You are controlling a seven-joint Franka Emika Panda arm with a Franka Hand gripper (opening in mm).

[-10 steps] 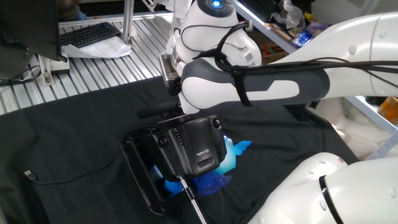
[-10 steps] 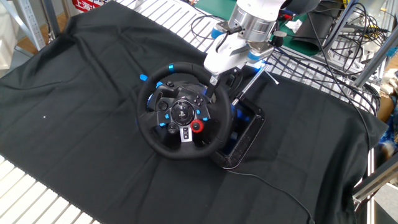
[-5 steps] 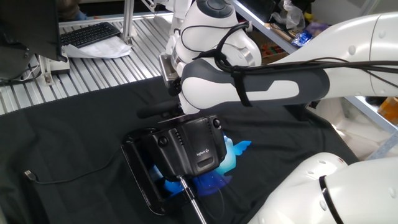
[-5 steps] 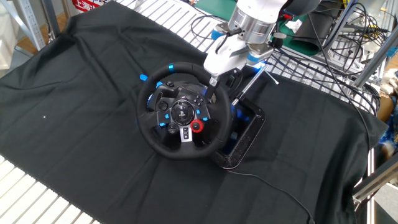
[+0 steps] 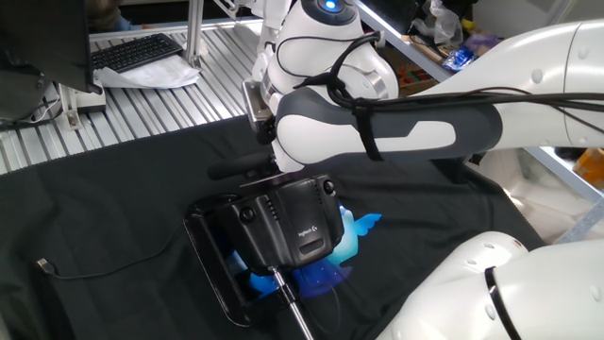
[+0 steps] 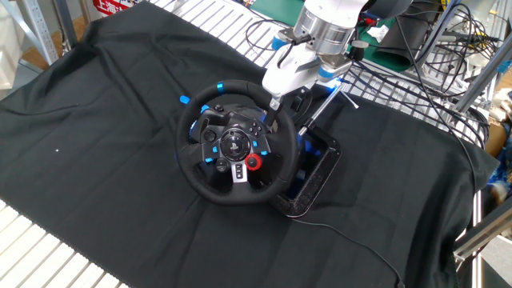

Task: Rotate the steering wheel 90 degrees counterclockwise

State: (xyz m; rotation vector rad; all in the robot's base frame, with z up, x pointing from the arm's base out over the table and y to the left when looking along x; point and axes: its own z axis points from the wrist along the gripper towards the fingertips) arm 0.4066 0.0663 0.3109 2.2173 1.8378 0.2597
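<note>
The gripper has opened since the earlier frames. I see the tool [image 6: 276,102] at the upper right rim of the steering wheel [image 6: 234,144], its blue band at top. Whether its fingers grip the rim I cannot tell. Wheel stands mid-bench on the black cloth [image 6: 96,120], housing [image 5: 293,222] behind.
</note>
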